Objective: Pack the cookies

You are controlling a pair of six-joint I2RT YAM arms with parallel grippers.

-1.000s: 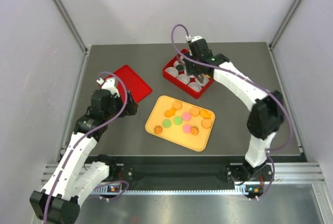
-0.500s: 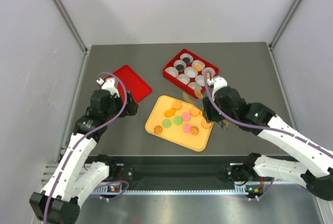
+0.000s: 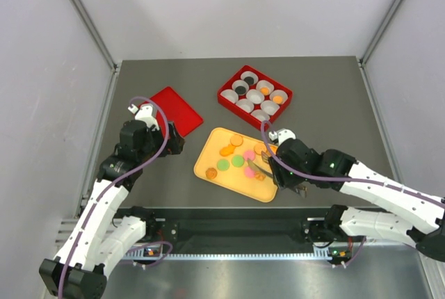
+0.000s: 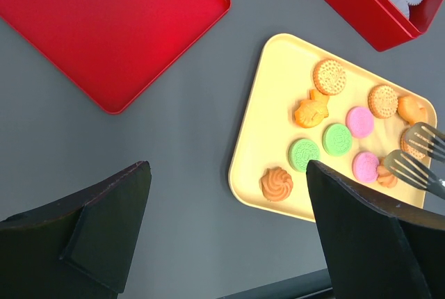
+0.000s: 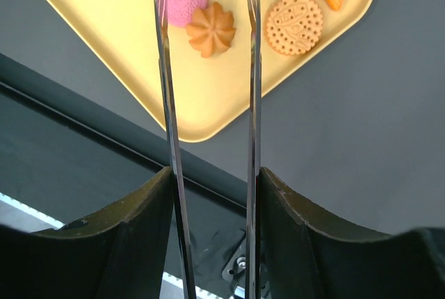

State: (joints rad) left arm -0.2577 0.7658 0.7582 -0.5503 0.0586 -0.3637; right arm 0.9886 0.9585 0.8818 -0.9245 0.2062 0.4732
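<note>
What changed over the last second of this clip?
The right claw left the red box, swung back toward the near edge, and now hangs over the cookies at the near right of the yellow tray, holding fork-tipped tongs. The tray's cookies, the open left claw and the red lid stayed put.

The yellow tray [image 3: 233, 180] lies under my right gripper [image 3: 256, 167]; the red box [image 3: 238, 112] of paper cups [image 3: 254, 96] sits beyond it, the red lid [image 3: 177, 108] far left.
</note>
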